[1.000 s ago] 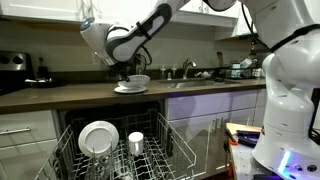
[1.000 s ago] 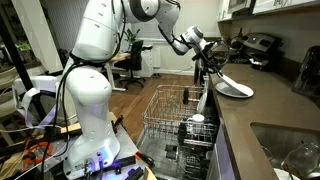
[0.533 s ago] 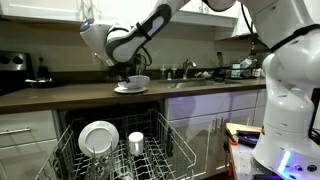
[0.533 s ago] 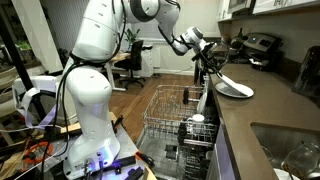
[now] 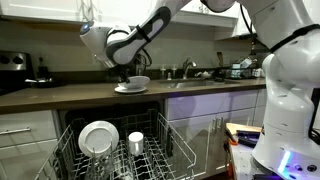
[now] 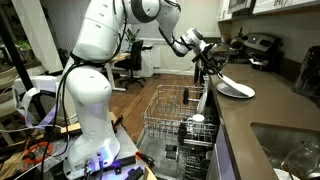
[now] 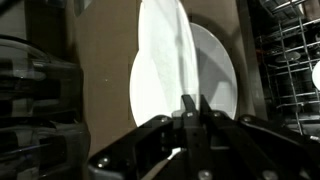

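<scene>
- Countertop [image 5: 60, 93] [image 6: 262, 120] [image 7: 100, 60]: dark brown and long, running left to right over white cabinets and an open dishwasher in the first exterior view.
- Flat plate [image 5: 130, 89] [image 6: 238, 91] [image 7: 215, 85]: white and round, lying flat on the countertop near its front edge, above the dishwasher opening.
- Sink [image 6: 285, 150]: steel basin set into the countertop, well apart from the flat plate.
- Clutter [image 5: 215, 73]: several small items at the far right of the countertop, too small to name.
- Dish rack [image 5: 172, 140] [image 6: 160, 110]: wire, pulled out below the countertop. It carries an upright plate [image 5: 98, 138] at the left and a cup [image 5: 136, 142] just to its right.
</scene>
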Action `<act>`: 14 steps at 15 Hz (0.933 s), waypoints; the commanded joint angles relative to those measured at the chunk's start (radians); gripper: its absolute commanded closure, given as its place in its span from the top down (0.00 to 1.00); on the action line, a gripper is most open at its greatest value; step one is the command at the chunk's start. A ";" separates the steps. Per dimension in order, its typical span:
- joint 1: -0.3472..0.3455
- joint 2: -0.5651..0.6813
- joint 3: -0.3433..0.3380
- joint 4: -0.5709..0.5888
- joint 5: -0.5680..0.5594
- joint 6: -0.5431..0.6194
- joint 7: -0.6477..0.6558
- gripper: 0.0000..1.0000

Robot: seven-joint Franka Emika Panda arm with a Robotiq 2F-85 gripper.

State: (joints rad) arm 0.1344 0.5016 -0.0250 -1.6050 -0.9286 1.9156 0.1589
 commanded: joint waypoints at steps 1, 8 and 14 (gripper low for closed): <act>-0.001 0.032 -0.005 0.029 -0.039 0.004 0.030 0.05; 0.001 0.056 -0.002 0.054 -0.061 0.011 0.043 0.10; 0.003 0.077 -0.004 0.069 -0.063 0.018 0.042 0.16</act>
State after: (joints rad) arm 0.1360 0.5593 -0.0255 -1.5620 -0.9619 1.9204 0.1872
